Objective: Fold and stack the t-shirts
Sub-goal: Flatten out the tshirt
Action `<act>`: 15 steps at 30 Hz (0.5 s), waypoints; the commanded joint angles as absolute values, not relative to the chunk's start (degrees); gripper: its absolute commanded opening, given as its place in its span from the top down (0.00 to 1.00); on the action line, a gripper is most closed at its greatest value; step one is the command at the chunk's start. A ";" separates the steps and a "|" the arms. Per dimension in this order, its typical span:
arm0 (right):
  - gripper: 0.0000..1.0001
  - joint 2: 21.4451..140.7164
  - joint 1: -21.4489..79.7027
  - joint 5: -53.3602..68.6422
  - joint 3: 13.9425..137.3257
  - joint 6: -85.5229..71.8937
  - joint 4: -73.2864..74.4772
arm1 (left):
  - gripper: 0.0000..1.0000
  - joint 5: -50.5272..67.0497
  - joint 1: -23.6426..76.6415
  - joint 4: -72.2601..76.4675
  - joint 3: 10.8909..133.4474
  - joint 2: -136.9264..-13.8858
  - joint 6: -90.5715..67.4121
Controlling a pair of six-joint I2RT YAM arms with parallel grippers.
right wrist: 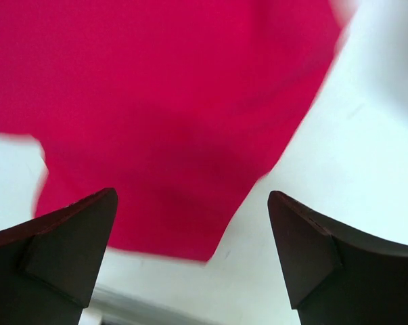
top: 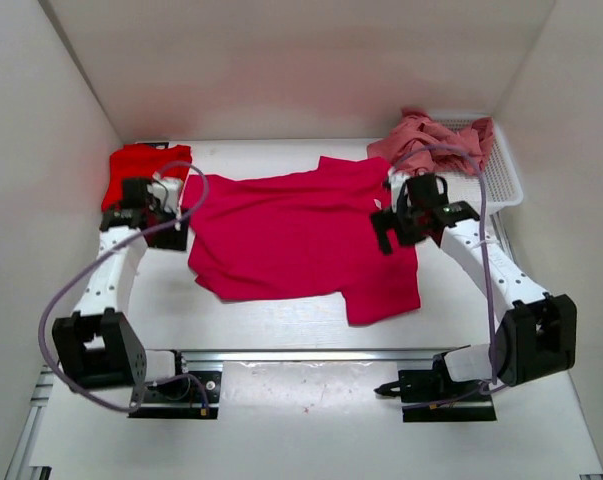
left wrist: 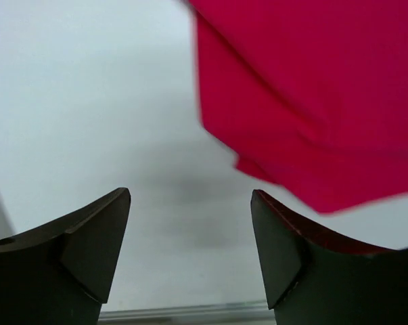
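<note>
The crimson-magenta t-shirt (top: 291, 235) lies spread, a little rumpled, across the middle of the table. It shows in the left wrist view (left wrist: 312, 95) and in the right wrist view (right wrist: 163, 115). The bright red t-shirt (top: 141, 170) lies folded at the back left. The dusty salmon pink t-shirt (top: 431, 140) is bunched in the basket at the back right. My left gripper (left wrist: 190, 203) is open and empty above the table by the crimson shirt's left edge. My right gripper (right wrist: 190, 203) is open and empty above that shirt's right edge.
A white mesh basket (top: 501, 175) stands at the back right against the wall. White walls close in the left, right and back. A metal rail (top: 311, 355) runs along the near edge between the arm bases.
</note>
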State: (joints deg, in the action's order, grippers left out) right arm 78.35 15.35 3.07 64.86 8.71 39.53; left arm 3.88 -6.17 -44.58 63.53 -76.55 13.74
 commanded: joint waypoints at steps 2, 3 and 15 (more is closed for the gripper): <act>0.06 77.78 13.72 6.32 56.43 9.05 48.06 | 0.20 5.90 1.39 -47.99 51.18 -69.71 19.76; 0.07 77.87 12.23 7.55 54.77 8.62 49.12 | 0.22 5.37 1.06 -47.73 50.28 -69.70 19.78; 0.08 78.83 11.26 7.73 47.46 7.38 47.20 | 0.21 3.69 0.88 -38.33 45.87 -78.48 14.16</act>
State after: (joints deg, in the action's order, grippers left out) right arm 78.89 11.75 7.16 47.81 7.97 48.66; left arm 4.89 1.30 -43.46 45.32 -77.62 16.64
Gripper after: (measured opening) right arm 0.916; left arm 0.785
